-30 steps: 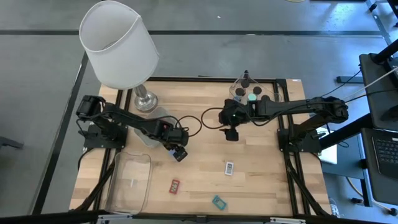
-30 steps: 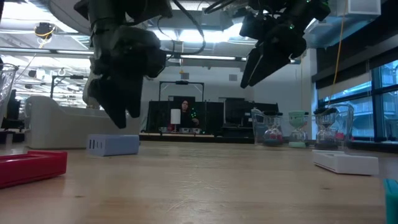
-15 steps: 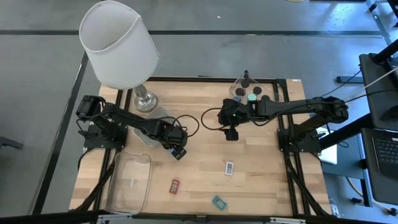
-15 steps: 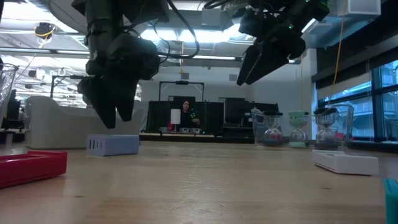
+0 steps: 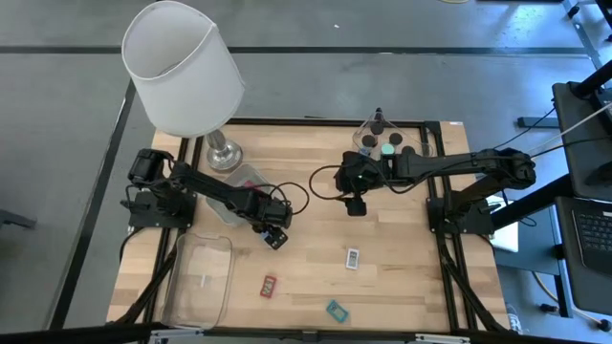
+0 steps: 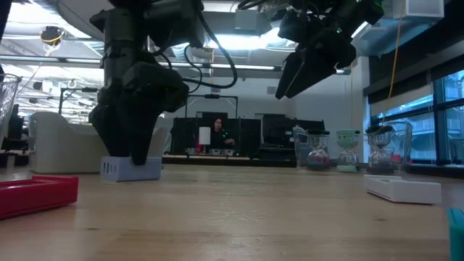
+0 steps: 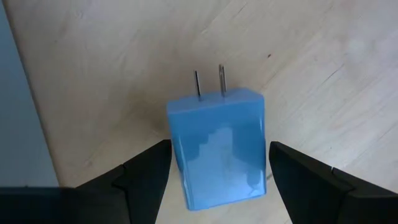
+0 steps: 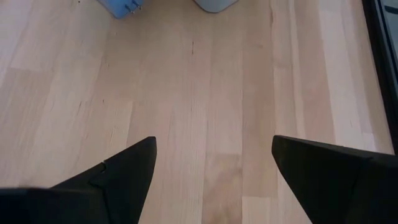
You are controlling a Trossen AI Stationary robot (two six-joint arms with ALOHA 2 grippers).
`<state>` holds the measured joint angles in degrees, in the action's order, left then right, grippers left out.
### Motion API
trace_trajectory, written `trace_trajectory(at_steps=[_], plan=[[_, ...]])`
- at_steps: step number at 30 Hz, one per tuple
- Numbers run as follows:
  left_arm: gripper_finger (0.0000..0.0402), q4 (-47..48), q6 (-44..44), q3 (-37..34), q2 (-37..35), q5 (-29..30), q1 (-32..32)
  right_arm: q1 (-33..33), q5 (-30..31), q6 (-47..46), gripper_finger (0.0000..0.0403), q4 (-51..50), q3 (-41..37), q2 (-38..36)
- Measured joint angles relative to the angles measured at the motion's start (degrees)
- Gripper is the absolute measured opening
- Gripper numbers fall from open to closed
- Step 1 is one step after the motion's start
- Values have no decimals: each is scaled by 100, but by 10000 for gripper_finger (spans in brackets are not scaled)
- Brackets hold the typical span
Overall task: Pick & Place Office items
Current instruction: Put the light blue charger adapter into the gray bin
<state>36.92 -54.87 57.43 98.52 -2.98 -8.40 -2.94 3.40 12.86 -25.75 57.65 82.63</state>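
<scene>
From where I stand, everything turns on the blue plug adapter (image 7: 217,146) lying flat on the wooden table (image 5: 402,277) directly beneath the left gripper (image 7: 214,180): it sits between the two spread fingers, its long axis running straight ahead of the gripper and its two metal prongs pointing away from the wrist. The fingers flank its two long sides, open and not yet pressing on it, so I judge the next move to be a plain squeeze across its width with no turning needed. In the level view the left gripper (image 6: 130,138) reaches down to the adapter (image 6: 130,168) at the table surface. Nearer the front edge than the adapter lie a red block (image 5: 269,283), a teal piece (image 5: 336,310) and a white-labelled piece (image 5: 352,257), with a clear plastic tray (image 5: 201,277) beside the red block. Beyond the adapter, toward the table's right side, the right gripper (image 5: 355,204) hangs open and empty above bare wood, clearly the farther arm. Farther back still, dark round caps (image 5: 387,145) sit in another clear tray, and the white-shaded lamp (image 5: 182,67) stands at the far left corner.
</scene>
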Motion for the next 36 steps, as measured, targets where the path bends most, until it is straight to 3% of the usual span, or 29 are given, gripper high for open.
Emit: trace_trajectory(at_steps=[6,15,27,32,36], plan=[[260,20,152,0,0,-65,5,0,2,0,322,8,0,0],[206,50,315,2,-5,-50,29,0,2,-2,322,21,0,0],[203,117,808,311,-162,70,63,-1,22,-24,322,19,2,0],[203,634,1065,764,-469,415,63,0,22,-20,322,-7,2,0],[203,1533,1151,1099,-855,1075,74,-1,22,-8,322,-7,3,0]])
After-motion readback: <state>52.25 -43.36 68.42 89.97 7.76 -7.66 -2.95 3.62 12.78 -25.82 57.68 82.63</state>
